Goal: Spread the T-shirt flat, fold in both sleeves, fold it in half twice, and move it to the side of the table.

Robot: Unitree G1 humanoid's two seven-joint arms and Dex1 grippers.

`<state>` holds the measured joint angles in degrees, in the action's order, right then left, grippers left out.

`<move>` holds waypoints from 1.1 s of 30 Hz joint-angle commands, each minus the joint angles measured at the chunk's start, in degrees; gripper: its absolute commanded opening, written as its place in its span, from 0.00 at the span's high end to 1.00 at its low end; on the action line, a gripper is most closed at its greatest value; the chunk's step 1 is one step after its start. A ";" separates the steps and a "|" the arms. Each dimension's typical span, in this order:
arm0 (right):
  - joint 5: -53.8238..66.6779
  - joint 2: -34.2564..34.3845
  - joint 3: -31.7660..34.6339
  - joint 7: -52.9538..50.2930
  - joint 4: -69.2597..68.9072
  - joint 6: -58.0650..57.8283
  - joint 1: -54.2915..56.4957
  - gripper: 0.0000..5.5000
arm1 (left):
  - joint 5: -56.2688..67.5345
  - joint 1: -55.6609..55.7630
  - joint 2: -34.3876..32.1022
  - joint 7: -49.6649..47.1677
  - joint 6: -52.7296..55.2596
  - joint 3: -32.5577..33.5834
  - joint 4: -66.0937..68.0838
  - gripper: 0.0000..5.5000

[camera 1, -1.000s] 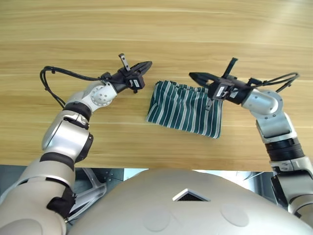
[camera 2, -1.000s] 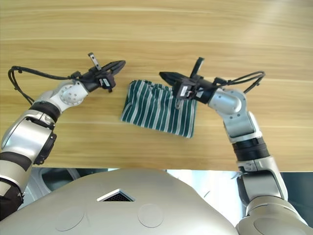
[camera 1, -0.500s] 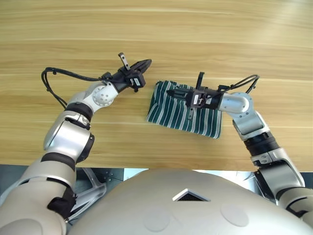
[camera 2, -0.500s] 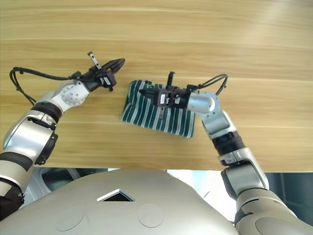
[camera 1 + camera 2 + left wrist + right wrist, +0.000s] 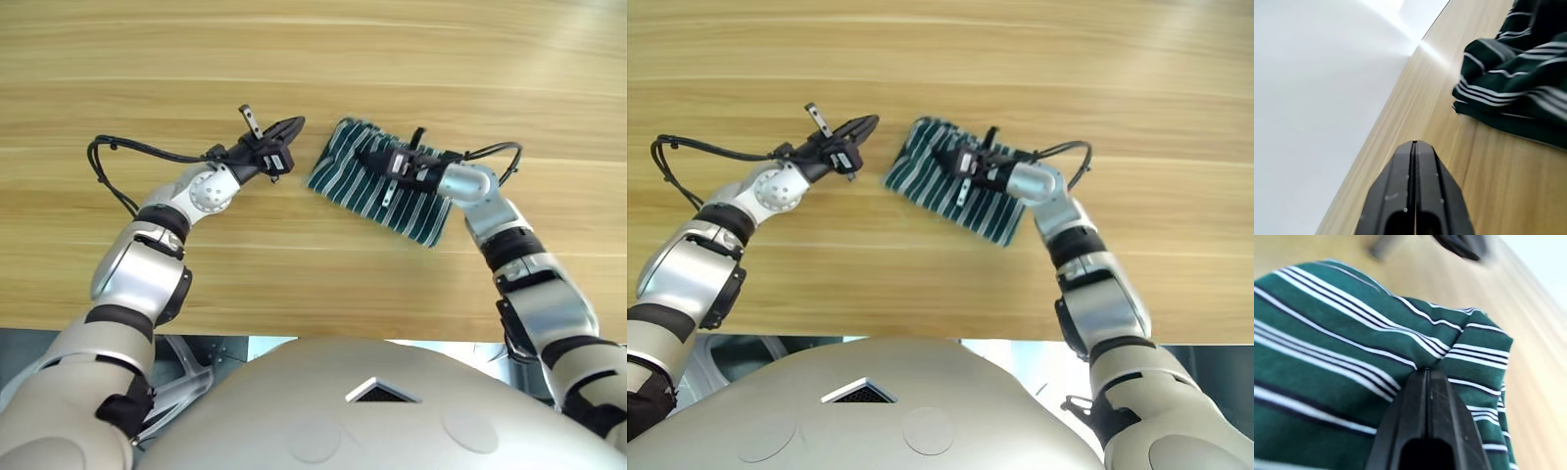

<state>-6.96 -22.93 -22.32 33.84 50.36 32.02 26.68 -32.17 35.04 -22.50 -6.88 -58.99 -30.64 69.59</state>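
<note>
Green cloth with white stripes, that is the T-shirt (image 5: 407, 211); it lies folded small on the wooden tabletop (image 5: 294, 49), near the middle; your right claw (image 5: 362, 152) rests on top of it, closed tight, its tip pressed into the cloth; I cannot tell if any cloth is pinched inside; your left claw (image 5: 292, 125) is closed too, just beside the shirt's left edge, holding nothing; the folding looks done to me, so the step in hand seems to be moving the shirt to the side; for the next move, press down softly and slide slowly, or the folds may come open.
</note>
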 commanded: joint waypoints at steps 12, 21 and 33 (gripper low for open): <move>8.47 -8.92 29.45 -39.38 29.18 -27.91 -3.99 0.99 | -0.65 -7.61 0.46 -2.38 3.14 0.39 2.70 1.00; 8.97 -8.18 37.56 -32.28 27.94 -22.43 -0.50 0.99 | 3.13 -9.90 -0.37 -1.57 3.22 3.71 3.03 1.00; 13.35 -13.33 44.35 -23.31 24.29 -10.57 6.33 0.99 | 5.22 -11.03 -1.01 -0.47 2.39 6.12 2.86 1.00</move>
<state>3.53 -34.14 19.63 7.72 76.39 19.70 30.28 -24.97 28.11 -22.07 -10.41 -59.24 -23.76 69.75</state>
